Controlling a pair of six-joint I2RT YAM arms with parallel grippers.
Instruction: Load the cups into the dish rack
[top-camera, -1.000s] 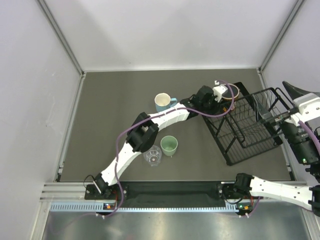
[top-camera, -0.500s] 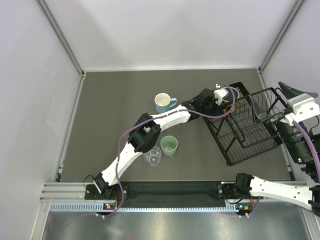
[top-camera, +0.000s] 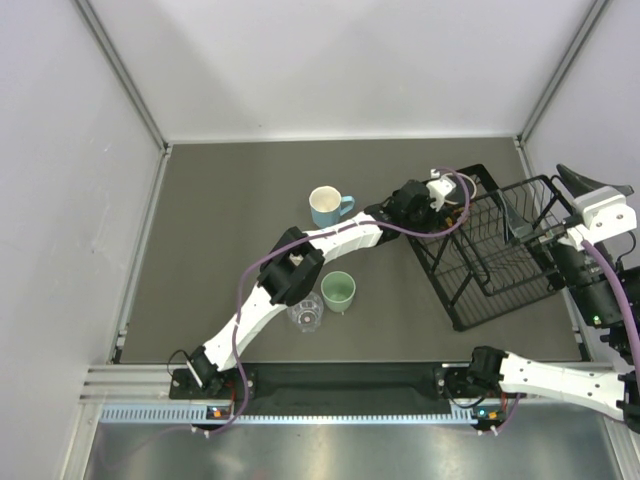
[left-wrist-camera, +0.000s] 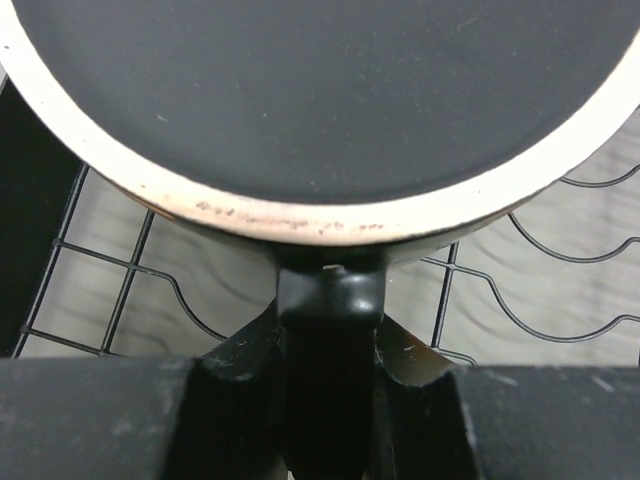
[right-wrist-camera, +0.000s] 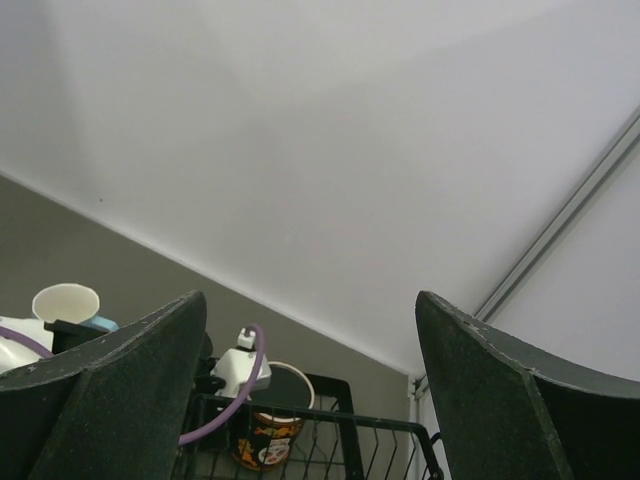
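Grey tabletop (top-camera: 220, 230) bears blue mug (top-camera: 325, 205), green tumbler (top-camera: 338, 291); left fingers (left-wrist-camera: 240, 365) pinch dark mug (left-wrist-camera: 320, 90) above rack (top-camera: 490, 260); right fingers (right-wrist-camera: 110, 400) spread.

Dark mug (right-wrist-camera: 285, 395) hangs over the dish rack's (top-camera: 445, 295) far-left corner. Light blue mug (top-camera: 325, 205), mint tumbler (top-camera: 338, 291) and clear ribbed cup (top-camera: 306, 311) stand upright, well left of it.

Soft, even light throughout
We find the overhead view sharp, the bench (top-camera: 230, 230) glare-free with faint shadows; in the dim left wrist view the dark mug (left-wrist-camera: 320, 90) looms sharp and the dish rack (left-wrist-camera: 441, 300) wires are crisp.
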